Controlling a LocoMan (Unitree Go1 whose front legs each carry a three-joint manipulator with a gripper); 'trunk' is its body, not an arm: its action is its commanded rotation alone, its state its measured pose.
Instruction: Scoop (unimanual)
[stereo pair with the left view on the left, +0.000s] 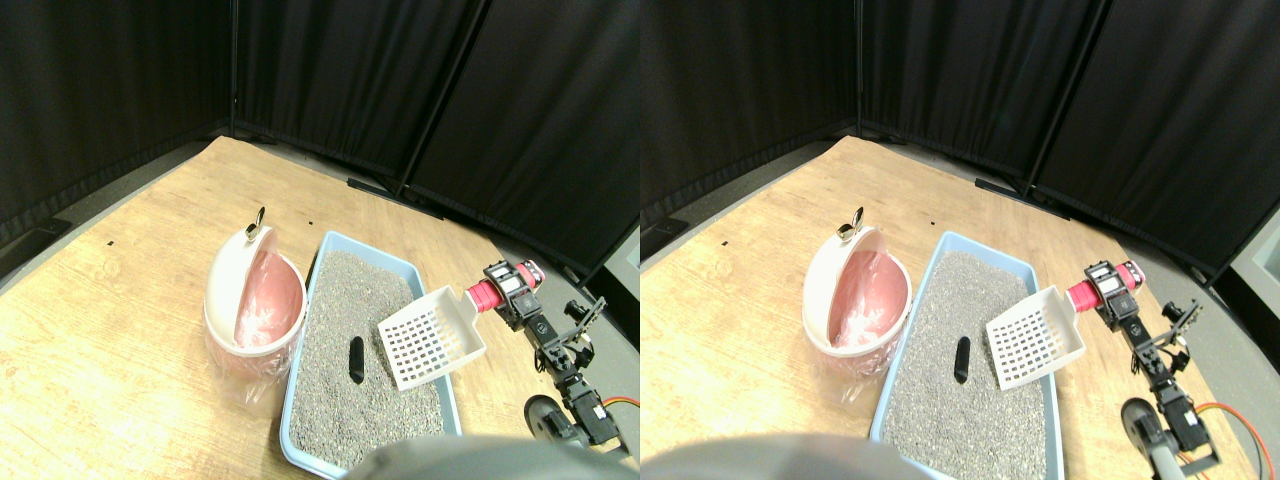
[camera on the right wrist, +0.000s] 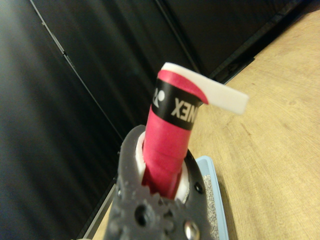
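- We see the right gripper (stereo pair with the left view on the left: 503, 287) at the right of the scene, closed around the red-wrapped handle (stereo pair with the left view on the left: 484, 295) of a white slotted scoop (stereo pair with the left view on the left: 432, 338).
- In the wrist view the red handle (camera on the right wrist: 167, 145) passes between the dark jaws, which clasp it on both sides; a black band runs round it near its white end.
- The scoop's blade hangs tilted over the right side of the light blue litter tray (stereo pair with the left view on the left: 372, 244), its slotted face turned toward us and to the left; we cannot tell whether its lower edge touches the grey litter (stereo pair with the left view on the left: 360, 420).
- A small dark oblong piece (stereo pair with the left view on the left: 356, 359) lies on the litter near the tray's middle, just left of the scoop and apart from it.
- Left of the tray, just beside its left wall, stands a white bin (stereo pair with the left view on the left: 238, 290) with a pink liner (stereo pair with the left view on the left: 270, 300); its swing lid is tipped so the pink inside shows.
- Tray and bin rest on a wooden table (stereo pair with the left view on the left: 120, 300), with black curtains (stereo pair with the left view on the left: 330, 70) closing the far side.
- The scoop's blade looks empty.
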